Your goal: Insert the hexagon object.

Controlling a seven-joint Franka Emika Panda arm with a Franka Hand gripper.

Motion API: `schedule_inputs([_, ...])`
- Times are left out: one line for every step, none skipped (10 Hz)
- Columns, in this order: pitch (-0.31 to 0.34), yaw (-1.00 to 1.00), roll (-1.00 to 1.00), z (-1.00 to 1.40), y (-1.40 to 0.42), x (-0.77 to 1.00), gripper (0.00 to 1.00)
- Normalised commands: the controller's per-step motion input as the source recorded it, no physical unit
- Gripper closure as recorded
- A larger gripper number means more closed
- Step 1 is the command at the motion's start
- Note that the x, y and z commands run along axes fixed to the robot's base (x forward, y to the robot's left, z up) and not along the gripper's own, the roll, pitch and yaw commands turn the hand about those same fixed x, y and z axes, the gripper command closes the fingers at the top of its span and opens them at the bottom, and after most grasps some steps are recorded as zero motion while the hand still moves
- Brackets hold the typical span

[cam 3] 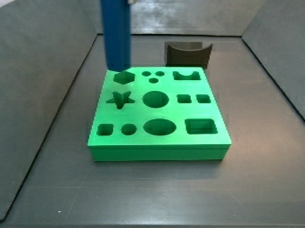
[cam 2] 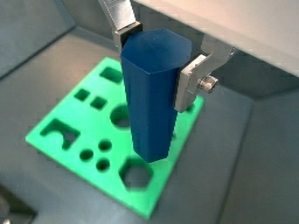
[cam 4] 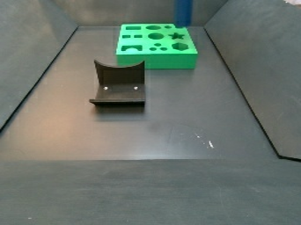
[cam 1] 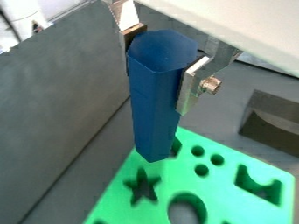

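We have the tall, slim blue hexagonal bar [cam 2: 153, 96] pinched upright between the jaws of the gripper [cam 2: 156, 54], above the green block with shaped holes [cam 3: 158, 120]. We judge it stiff, light and smooth-sided, so gripping two opposite flats near its top suits insertion.

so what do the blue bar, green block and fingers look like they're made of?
Blue bar, held in the gripper above the block: probably matte plastic, uniform colour, no glare.
Green block: likely plastic too, flat even green with clean-cut shaped holes; could be rendered.
Fingers: silver plates, look like brushed metal, with a bolt showing.
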Motion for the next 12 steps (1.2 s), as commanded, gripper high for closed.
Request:
schedule_inputs([0.0,-0.56,0.0,-0.32,0.41,-0.27,1.0])
schedule_inputs([-0.05,-0.96,-0.08,-0.33,0.01,0.13,1.0])
schedule_inputs([-0.126,-0.8,-0.17,-0.44,0.09,0.26,1.0])
schedule_inputs([-0.096,-0.5,-0.23,-0.39,0.22,0.36,1.0])
schedule_inputs([-0.046,-0.29,-0.17,-0.38,0.21,0.27,1.0])
schedule_inputs([-0.001,-0.08,-0.12,-0.32,0.22,0.16,1.0])
schedule_inputs([-0.017,-0.02,-0.09,-0.25,0.07,0.02,1.0])
schedule_inputs([-0.034,0.0,-0.09,-0.23,0.0,0.02,1.0])
schedule_inputs([-0.06,0.0,-0.08,-0.23,-0.05,0.0,1.0])
schedule_inputs([-0.067,0.0,-0.07,-0.25,-0.17,0.03,1.0])
schedule_inputs([-0.036,0.0,-0.03,-0.24,-0.26,0.14,1.0])
schedule_inputs([-0.036,0.0,-0.04,-0.27,-0.19,0.24,1.0])
